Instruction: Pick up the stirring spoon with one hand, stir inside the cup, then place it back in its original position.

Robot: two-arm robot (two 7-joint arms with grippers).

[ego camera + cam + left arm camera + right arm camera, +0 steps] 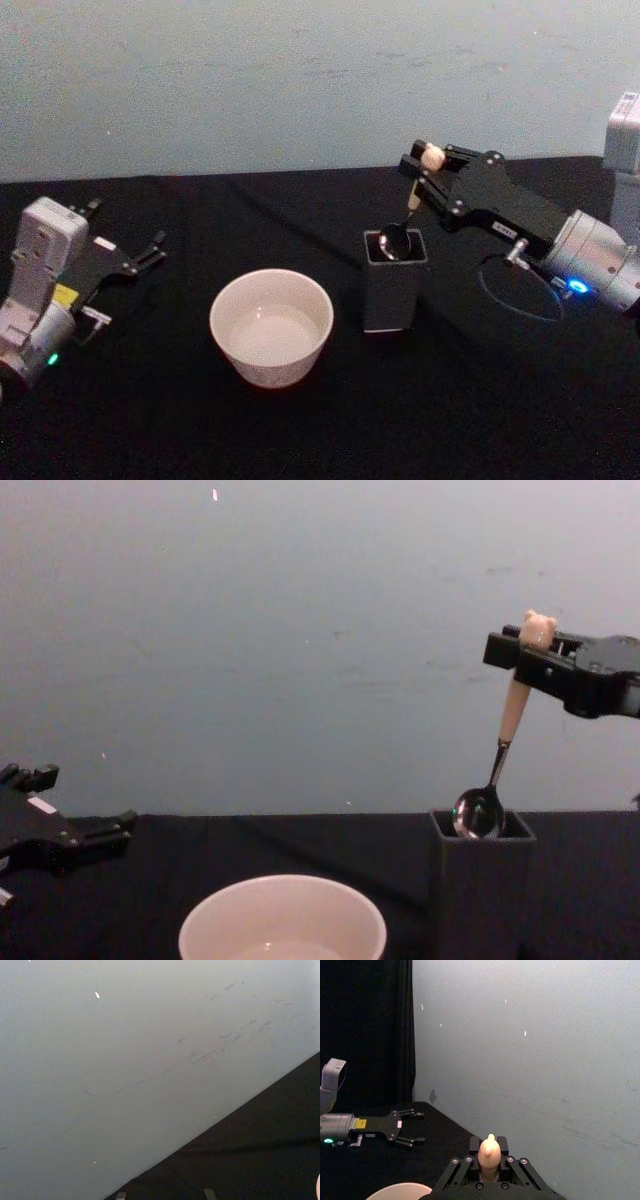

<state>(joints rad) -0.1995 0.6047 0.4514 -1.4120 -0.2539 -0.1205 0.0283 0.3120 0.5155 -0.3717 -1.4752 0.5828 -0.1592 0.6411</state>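
My right gripper (425,160) is shut on the cream handle of the stirring spoon (514,705), just under its small animal-head knob (489,1149). The spoon hangs upright, its metal bowl (477,812) level with the open mouth of the dark grey square holder (393,283). The wide cream-white cup (271,325) stands to the holder's left, with the same cup (283,921) low in the chest view. My left gripper (150,250) rests open at the far left, well apart from the cup, and the left gripper (412,1127) shows again in the right wrist view.
A black cloth covers the table (480,400), which ends at a pale grey-blue wall (300,80) close behind. A thin cable loop (520,290) hangs from my right arm. Bare cloth separates the cup and my left arm.
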